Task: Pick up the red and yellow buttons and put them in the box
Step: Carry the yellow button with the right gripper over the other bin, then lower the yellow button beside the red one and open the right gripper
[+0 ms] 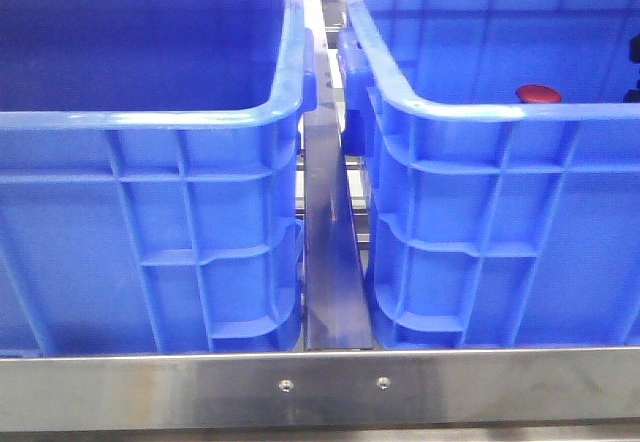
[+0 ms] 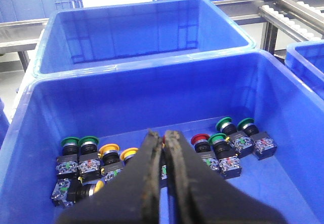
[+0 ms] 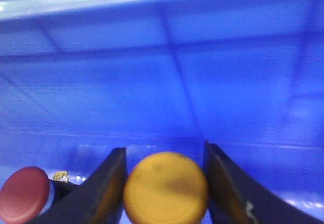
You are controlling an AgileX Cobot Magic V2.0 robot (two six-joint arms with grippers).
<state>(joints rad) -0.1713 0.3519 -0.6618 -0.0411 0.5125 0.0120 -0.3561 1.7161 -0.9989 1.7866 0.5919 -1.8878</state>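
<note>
In the right wrist view a yellow button (image 3: 166,187) faces the camera, and the two fingers of my right gripper (image 3: 164,148) press on either side of it, inside the box (image 3: 167,82) with faintly panelled walls. A dark red button (image 3: 24,192) lies on the box floor just beside it. The front view shows that red button (image 1: 538,93) above the near rim of the right-hand box (image 1: 500,112). My left gripper (image 2: 164,139) is shut with nothing in it. It hovers over a second crate (image 2: 152,64) that holds several push buttons.
The crate under my left gripper holds yellow (image 2: 109,149), red (image 2: 200,139) and green (image 2: 88,141) buttons on black switch bodies. Beyond it stands an empty blue crate (image 2: 142,31). A steel rail (image 1: 330,262) runs between the two front crates, and roller conveyors (image 2: 298,16) are to the side.
</note>
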